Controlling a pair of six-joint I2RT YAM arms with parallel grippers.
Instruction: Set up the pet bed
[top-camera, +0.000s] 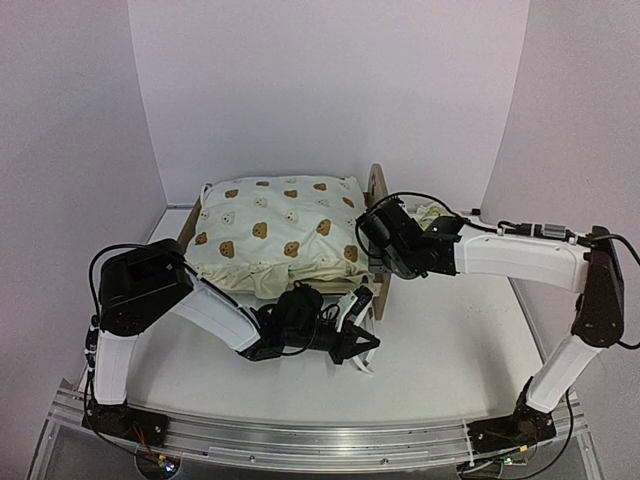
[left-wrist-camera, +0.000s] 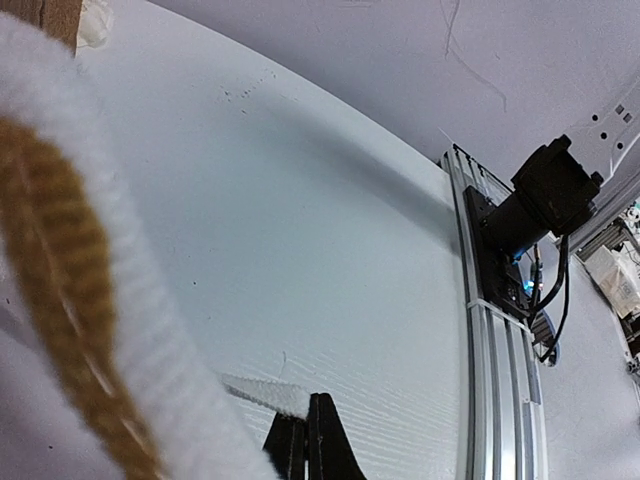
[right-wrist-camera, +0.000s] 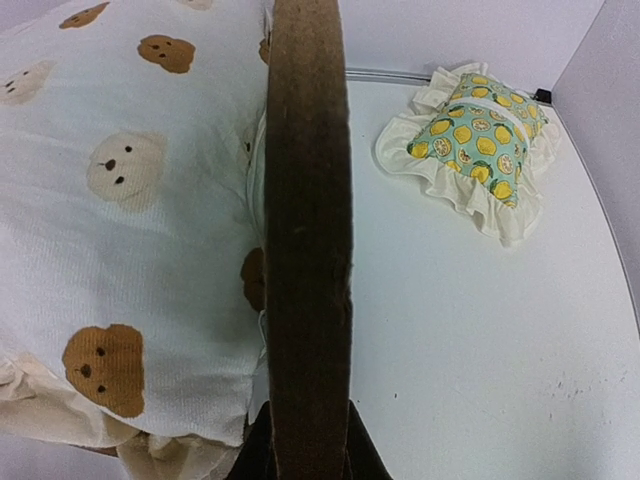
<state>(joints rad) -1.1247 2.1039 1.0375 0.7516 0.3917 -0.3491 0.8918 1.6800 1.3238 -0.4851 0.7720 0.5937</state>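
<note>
The pet bed (top-camera: 378, 186), light wood with arched end boards, stands at the table's middle back. A cream bear-print cushion (top-camera: 275, 232) lies on it and hides its base. My right gripper (top-camera: 379, 262) is shut on the bed's right end board (right-wrist-camera: 308, 250), one finger on each face. My left gripper (top-camera: 362, 342) is low at the bed's front right corner. In the left wrist view its jaws (left-wrist-camera: 308, 408) are shut on a thin white cloth strap, and a white and brown cloth strap passes close on the left. The cushion (right-wrist-camera: 120, 200) lies left of the board.
A small lemon-print pillow (top-camera: 432, 213) with a cream frill lies on the table right of the bed, also seen in the right wrist view (right-wrist-camera: 475, 140). White walls enclose the back and sides. The aluminium rail (left-wrist-camera: 500, 380) and the right arm's base (top-camera: 510, 432) run along the near edge.
</note>
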